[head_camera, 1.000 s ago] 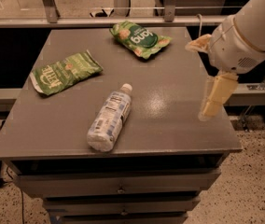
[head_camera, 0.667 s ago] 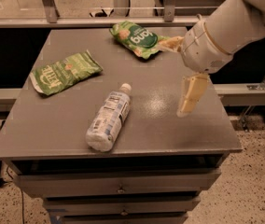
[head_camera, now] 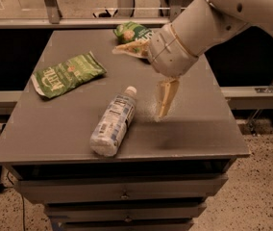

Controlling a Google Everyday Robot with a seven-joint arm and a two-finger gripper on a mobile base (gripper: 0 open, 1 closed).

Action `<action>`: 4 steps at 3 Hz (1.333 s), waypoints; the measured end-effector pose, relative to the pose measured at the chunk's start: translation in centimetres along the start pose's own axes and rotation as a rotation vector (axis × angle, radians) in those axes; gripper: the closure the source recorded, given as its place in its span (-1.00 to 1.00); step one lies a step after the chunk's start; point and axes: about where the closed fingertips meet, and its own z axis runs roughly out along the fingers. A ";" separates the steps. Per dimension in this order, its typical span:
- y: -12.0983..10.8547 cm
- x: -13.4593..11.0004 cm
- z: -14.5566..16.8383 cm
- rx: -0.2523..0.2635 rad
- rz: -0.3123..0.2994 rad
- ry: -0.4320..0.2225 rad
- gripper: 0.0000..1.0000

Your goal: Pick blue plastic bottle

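Dim, warm light falls from above. The hand (head_camera: 139, 82), fingers spread, hangs over the right middle of the table (head_camera: 55, 129) and throws a soft dark shadow toward the near edge. A pale sheen glints beneath its lower finger.

The white arm (head_camera: 252, 4) comes in from the upper right corner and slopes down toward the left. It narrows into a thick rounded wrist (head_camera: 179, 47) ringed by thin dark seams. The hand (head_camera: 137, 83) hangs off the wrist's lower left end, over the far right part of the table (head_camera: 55, 124) and clear of its top. Its two tan fingers (head_camera: 167, 94) are spread wide apart. One points almost straight down, its tip close above the table. The other reaches out to the left, roughly level, farther back in the scene. Nothing sits between them.
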 end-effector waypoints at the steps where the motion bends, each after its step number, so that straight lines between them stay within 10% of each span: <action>1: 0.2 -2.0 3.2 -0.071 -0.138 -0.069 -1.00; 3: 2.0 -3.1 7.1 -0.188 -0.291 -0.089 -1.00; 4: 3.2 -2.7 8.3 -0.239 -0.312 -0.075 -0.65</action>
